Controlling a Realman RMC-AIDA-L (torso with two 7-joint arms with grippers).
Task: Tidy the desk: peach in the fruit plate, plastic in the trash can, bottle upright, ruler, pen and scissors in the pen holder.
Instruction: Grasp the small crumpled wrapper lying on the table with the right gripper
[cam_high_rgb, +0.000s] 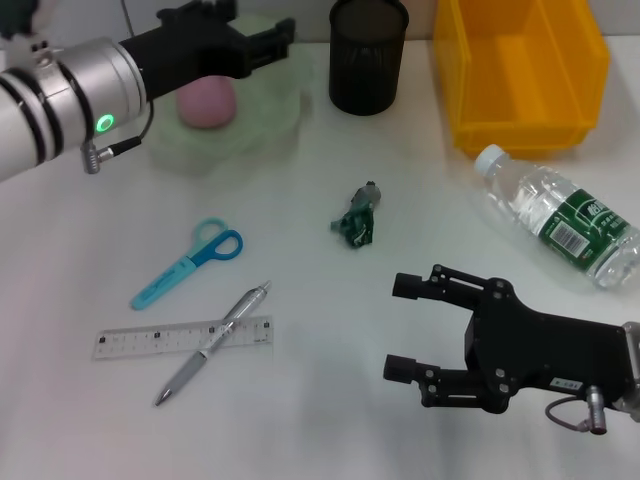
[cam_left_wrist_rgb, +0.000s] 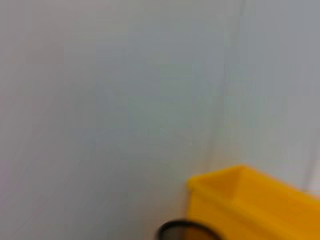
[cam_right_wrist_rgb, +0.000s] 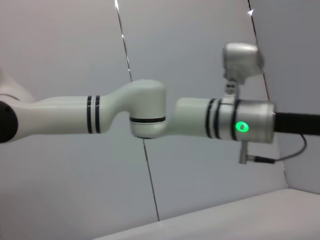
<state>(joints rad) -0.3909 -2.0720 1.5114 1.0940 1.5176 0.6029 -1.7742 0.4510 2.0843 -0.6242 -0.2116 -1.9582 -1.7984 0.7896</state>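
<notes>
White counter (cam_high_rgb: 330, 420) carries everything. Yellow bin (cam_high_rgb: 520, 75) at the far right, nothing showing inside; its corner also shows in the left wrist view (cam_left_wrist_rgb: 240, 200). Left arm (cam_high_rgb: 60, 95) reaches in from the left with a green light lit on the wrist; the same arm crosses the right wrist view (cam_right_wrist_rgb: 150, 115). Left claw (cam_high_rgb: 275, 40) hovers over the pale green fruit plate (cam_high_rgb: 270, 115); fingers wide apart, holding nothing. Right claw (cam_high_rgb: 405, 328) hovers at the near right over bare counter, fingers wide apart, holding nothing.

Clear water bottle (cam_high_rgb: 560, 215) lies on its side near the bin, white cap toward the bin, green label with a barcode; label text unreadable. Black mesh pen holder (cam_high_rgb: 368, 55) stands upright between plate and bin, rim just visible in the left wrist view (cam_left_wrist_rgb: 185, 231). Pink peach (cam_high_rgb: 207, 100) rests in the fruit plate, partly under the left claw.

Clear ruler (cam_high_rgb: 140, 340) lies flat at the near left, markings too small to read. Silver pen (cam_high_rgb: 215, 340) lies diagonally across the ruler. Blue scissors (cam_high_rgb: 185, 265) lie closed just beyond them. Small crumpled green plastic scrap (cam_high_rgb: 357, 215) sits mid-counter, apart from the rest.
</notes>
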